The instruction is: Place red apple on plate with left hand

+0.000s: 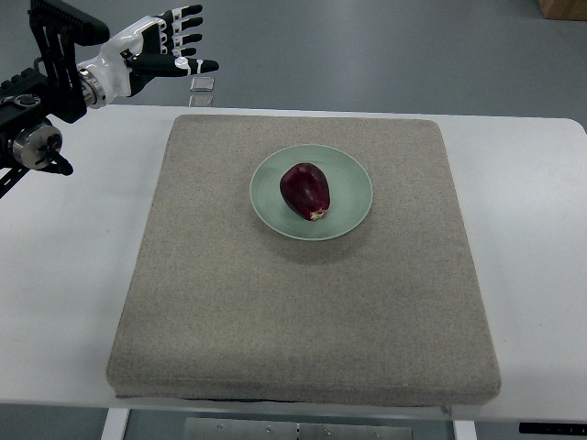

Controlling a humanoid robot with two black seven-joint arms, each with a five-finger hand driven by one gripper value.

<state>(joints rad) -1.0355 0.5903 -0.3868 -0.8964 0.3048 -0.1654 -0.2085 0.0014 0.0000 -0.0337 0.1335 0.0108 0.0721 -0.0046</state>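
A white worktop (64,275) with rounded far corners carries a large beige-grey fabric mat (303,302). Beyond it lies a smooth grey floor (385,55), evenly lit, with a small square plate (203,83) set in it and a brown box corner (564,7) at top right.

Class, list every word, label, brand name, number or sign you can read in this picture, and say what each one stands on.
None can be read.
Red apple, plate, grey mat and white table: no print shows.
Left robot hand: no legible marking.
Small square thing beyond the table: too small to tell.
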